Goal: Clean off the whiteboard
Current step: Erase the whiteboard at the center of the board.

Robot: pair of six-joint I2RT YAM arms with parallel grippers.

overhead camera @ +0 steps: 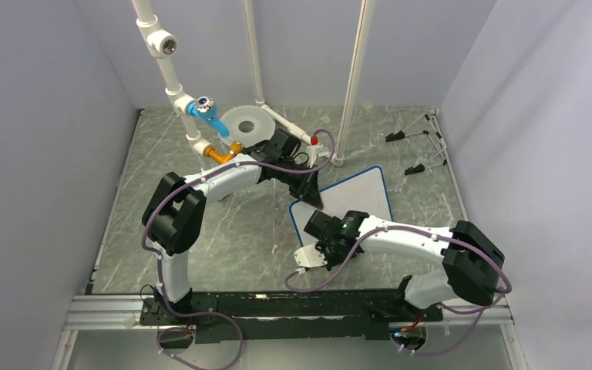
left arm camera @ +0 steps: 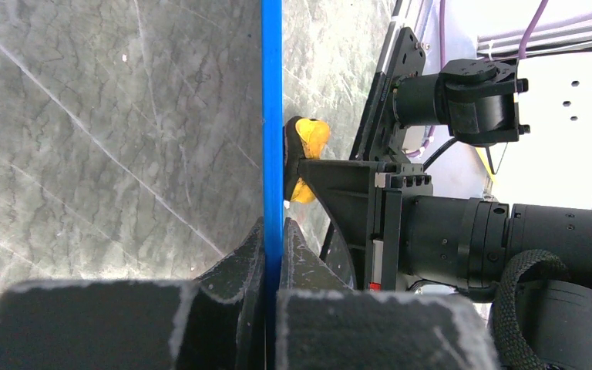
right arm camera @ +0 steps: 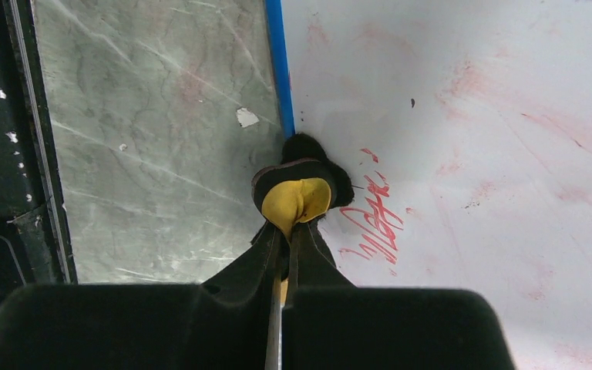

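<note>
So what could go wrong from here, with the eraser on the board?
1. The left fingers pinch only the thin blue rim of the whiteboard; wiping pressure might twist the board loose.
2. The eraser, held by the right fingers, sits right at that rim, so a stroke could slip off onto the table.
3. Red writing beside it may only smear, as pink traces elsewhere suggest.
</note>
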